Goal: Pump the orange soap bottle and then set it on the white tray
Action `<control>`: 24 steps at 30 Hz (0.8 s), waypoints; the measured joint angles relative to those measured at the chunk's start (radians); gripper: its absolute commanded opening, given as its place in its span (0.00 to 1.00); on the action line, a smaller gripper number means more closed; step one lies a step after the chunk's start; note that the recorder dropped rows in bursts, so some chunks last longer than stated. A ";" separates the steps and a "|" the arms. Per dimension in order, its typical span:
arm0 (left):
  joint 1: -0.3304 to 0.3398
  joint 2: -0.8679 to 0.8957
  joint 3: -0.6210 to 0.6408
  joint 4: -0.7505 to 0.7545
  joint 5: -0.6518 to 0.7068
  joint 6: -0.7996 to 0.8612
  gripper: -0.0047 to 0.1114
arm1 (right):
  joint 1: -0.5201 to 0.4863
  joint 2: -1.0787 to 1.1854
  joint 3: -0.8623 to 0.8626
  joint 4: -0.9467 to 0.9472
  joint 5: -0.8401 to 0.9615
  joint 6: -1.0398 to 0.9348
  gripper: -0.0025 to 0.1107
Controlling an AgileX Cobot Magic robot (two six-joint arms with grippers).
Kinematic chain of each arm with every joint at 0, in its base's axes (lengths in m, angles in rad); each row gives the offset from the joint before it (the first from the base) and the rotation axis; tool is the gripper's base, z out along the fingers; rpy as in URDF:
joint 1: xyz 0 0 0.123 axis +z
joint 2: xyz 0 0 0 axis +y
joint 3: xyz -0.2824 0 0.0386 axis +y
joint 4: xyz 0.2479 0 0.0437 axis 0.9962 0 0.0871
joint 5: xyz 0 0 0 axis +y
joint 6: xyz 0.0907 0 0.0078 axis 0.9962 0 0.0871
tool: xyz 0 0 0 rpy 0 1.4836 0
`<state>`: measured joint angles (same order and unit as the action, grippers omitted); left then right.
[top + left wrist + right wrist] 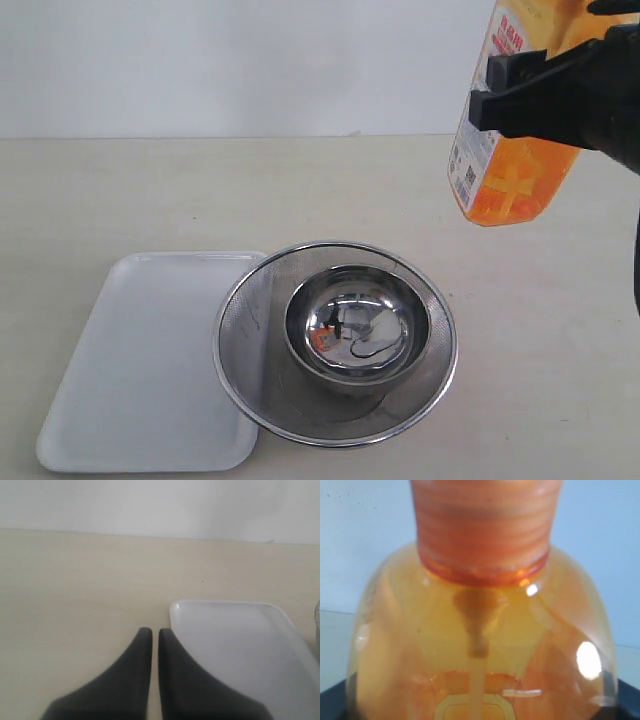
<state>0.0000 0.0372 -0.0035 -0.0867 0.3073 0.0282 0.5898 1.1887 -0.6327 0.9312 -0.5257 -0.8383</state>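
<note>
Between the right fingers [520, 92] the orange soap bottle [512, 165] hung clear of the worktop [150, 190], tilted and clamped across its label. Its pump head was out of frame. White tray [130, 380] lay well apart from those fingers, lower and off to the left side. Left fingers [140, 660] were pressed nearly together, holding nothing, with the tray's corner just beside them.

Risks, as judged:
- A smooth, liquid-laden bottle held at a tilt could slide through the fingers on the way over, the cause being a grip on a slick wall.
- Strainer [245, 335] overlapped the tray edge nearest the right fingers, so a low approach could knock its rim.
- A tall bottle released off-vertical, or on the tray's low rim, would likely topple.

Containers:
- Bottle carried orange liquid, with a dip tube showing through its shoulder; level not readable.
- Strainer held a steel bowl [357, 325], which showed only reflections.
- Tray bore nothing beyond the strainer's overlapping rim.
</note>
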 measured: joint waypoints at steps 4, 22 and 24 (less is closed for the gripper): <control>0.000 0.000 0.000 0.000 0.000 0.000 0.08 | 0.000 -0.008 -0.002 0.000 0.044 -0.022 0.02; 0.000 0.000 0.000 0.000 0.000 0.000 0.08 | 0.000 -0.008 -0.172 -0.031 0.375 -0.032 0.02; 0.000 0.000 0.000 0.000 0.000 0.000 0.08 | 0.000 -0.008 -0.172 -0.045 0.409 -0.032 0.02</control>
<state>0.0000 0.0372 -0.0035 -0.0867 0.3073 0.0282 0.5898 1.1804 -0.8051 0.8863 -0.1169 -0.8704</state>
